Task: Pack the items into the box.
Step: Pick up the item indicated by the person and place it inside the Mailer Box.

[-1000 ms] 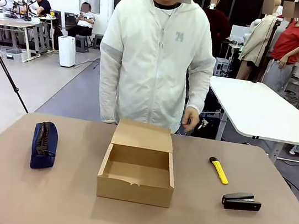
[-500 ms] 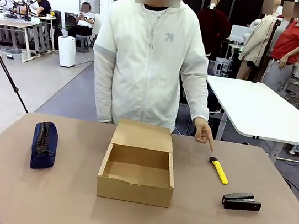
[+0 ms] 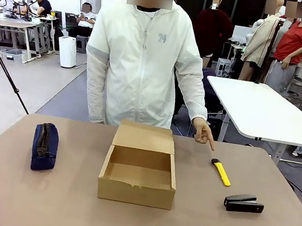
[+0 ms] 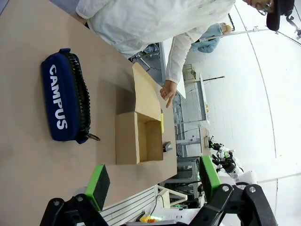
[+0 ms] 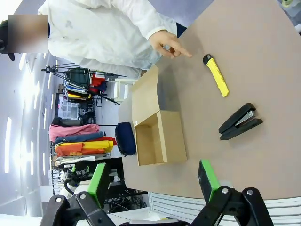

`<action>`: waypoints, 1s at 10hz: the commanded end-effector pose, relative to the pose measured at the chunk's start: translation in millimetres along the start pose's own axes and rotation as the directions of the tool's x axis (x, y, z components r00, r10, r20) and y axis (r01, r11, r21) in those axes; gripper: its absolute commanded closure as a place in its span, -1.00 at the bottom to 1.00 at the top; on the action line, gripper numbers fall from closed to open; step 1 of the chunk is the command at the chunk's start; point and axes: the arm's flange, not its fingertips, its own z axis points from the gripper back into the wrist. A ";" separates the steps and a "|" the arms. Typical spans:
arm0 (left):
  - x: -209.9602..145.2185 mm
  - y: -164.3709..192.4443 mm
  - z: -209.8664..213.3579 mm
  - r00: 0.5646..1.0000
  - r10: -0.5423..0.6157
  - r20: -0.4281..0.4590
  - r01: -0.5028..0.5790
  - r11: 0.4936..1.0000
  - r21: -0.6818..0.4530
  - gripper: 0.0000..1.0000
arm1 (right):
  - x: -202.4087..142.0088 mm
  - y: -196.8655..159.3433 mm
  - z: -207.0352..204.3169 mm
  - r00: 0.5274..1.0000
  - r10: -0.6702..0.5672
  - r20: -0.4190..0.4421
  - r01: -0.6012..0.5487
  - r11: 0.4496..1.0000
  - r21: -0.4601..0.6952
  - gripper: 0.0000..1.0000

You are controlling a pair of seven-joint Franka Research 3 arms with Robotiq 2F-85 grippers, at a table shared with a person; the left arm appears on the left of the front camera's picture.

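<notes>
The shallow brown cardboard box [image 3: 135,192] sits at the middle of the tan table [image 3: 26,197], with its hinged flap lid folded back toward the person at the far side. Well apart on the robot's left lies the navy-blue zippered pencil pouch [image 3: 44,146], zipper up; the left wrist view shows white "CAMPUS" lettering on its side. On the robot's right lies the slim yellow-and-black pen-like tool [image 3: 222,172]. The black desk stapler [image 3: 243,203] lies nearer the robot's edge, close to the tool but not touching it.

The person's hand [image 3: 203,132] hangs over the table's far edge, index finger pointing down near the tool's black end, apart from it.

The left gripper [image 4: 154,181] hovers above the table with its jaws spread wide, holding nothing. The right gripper [image 5: 153,181] is likewise wide apart and holds nothing.
</notes>
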 end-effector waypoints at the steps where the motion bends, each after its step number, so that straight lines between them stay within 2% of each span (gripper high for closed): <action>1: 0.4 0.5 1.2 1.000 -0.014 -0.009 0.014 1.000 -0.002 -1.00 | -0.2 -0.3 -0.3 1.000 0.000 0.000 0.000 1.000 0.000 -1.00; 2: 0.4 0.5 1.2 1.000 -0.014 -0.009 0.014 1.000 -0.002 -1.00 | 13.2 29.6 -26.5 0.995 0.057 -0.086 -0.067 0.990 -0.122 -1.00; 3: 0.4 0.5 1.2 1.000 -0.014 -0.009 0.014 1.000 -0.002 -1.00 | 30.3 57.1 -64.1 0.981 0.116 -0.158 -0.155 0.953 -0.262 -1.00; 4: 0.4 0.5 1.2 1.000 -0.014 -0.009 0.014 1.000 -0.002 -1.00 | 39.8 82.8 -105.9 0.948 0.166 -0.271 -0.272 0.863 -0.426 -1.00; 5: 0.4 0.5 1.2 1.000 -0.014 -0.009 0.014 1.000 -0.002 -1.00 | 44.5 92.7 -144.4 0.900 0.223 -0.373 -0.410 0.724 -0.555 -1.00; 6: 0.4 0.5 1.2 1.000 -0.014 -0.009 0.014 1.000 -0.002 -1.00 | 43.6 96.0 -184.0 0.851 0.306 -0.426 -0.522 0.581 -0.625 -1.00; 7: 0.4 0.5 1.2 1.000 -0.014 -0.009 0.014 1.000 -0.002 -1.00 | 30.0 96.6 -211.9 0.784 0.373 -0.497 -0.621 0.473 -0.625 -1.00; 8: 0.4 0.5 1.2 1.000 -0.014 -0.009 0.014 1.000 -0.002 -1.00 | 16.0 94.8 -230.1 0.725 0.464 -0.509 -0.683 0.389 -0.618 -1.00; 9: 0.4 0.5 1.2 1.000 -0.014 -0.009 0.014 1.000 -0.002 -1.00 | 8.7 92.5 -229.2 0.705 0.540 -0.460 -0.688 0.364 -0.628 -1.00; 10: 0.4 0.5 1.2 1.000 -0.014 -0.009 0.014 1.000 -0.002 -1.00 | 15.2 98.2 -235.0 0.821 0.360 -0.443 -0.567 0.598 -0.567 -1.00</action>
